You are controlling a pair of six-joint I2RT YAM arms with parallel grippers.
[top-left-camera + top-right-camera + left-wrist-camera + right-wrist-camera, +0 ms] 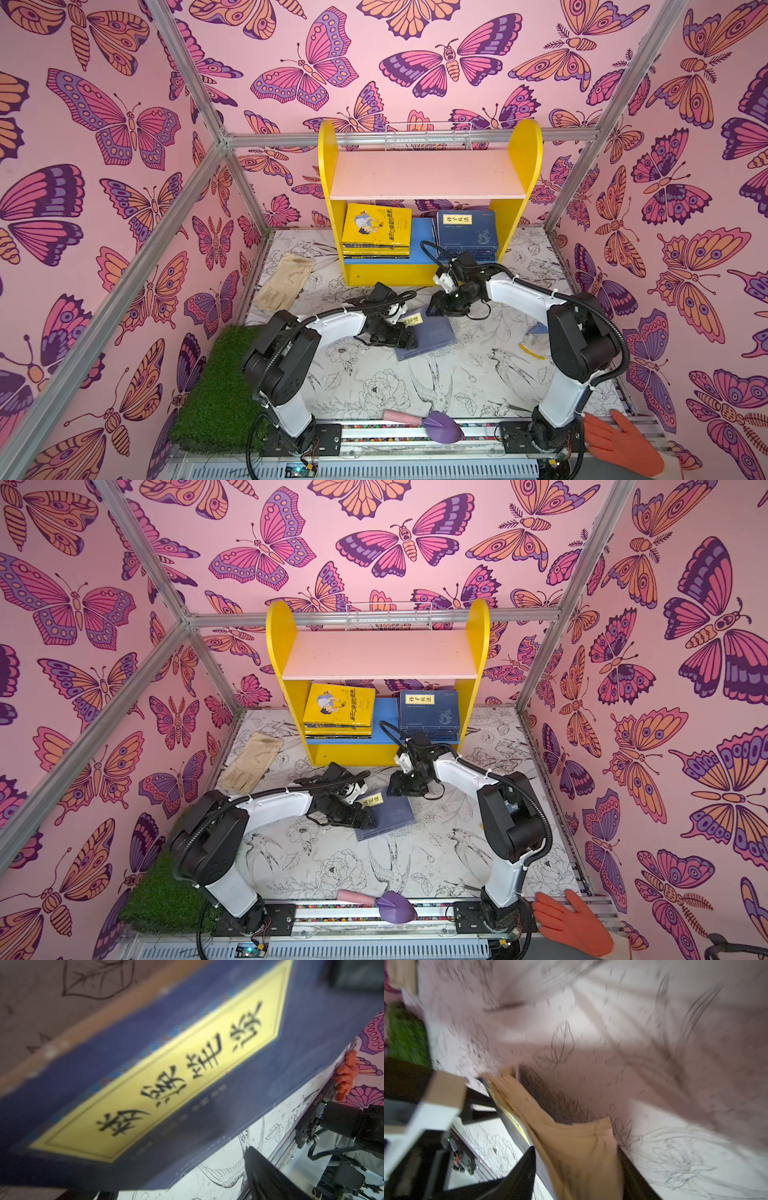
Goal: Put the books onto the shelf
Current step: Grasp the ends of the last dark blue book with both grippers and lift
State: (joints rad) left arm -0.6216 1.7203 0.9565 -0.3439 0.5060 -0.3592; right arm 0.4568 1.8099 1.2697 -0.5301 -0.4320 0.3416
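One navy book [432, 337] lies on the sketch-printed table [374, 374], apparently the last one off the shelf [519, 166], with the left gripper [400, 337] spread wide over its labelled edge and the right gripper [444, 306] at its far corner, its grip impossible to judge through blur. Beyond, the blue lower board [420, 237] holds a yellow-topped stack [376, 226] and a navy stack [467, 228]. Next, it seems: a firm pinch, then a lift onto that board.
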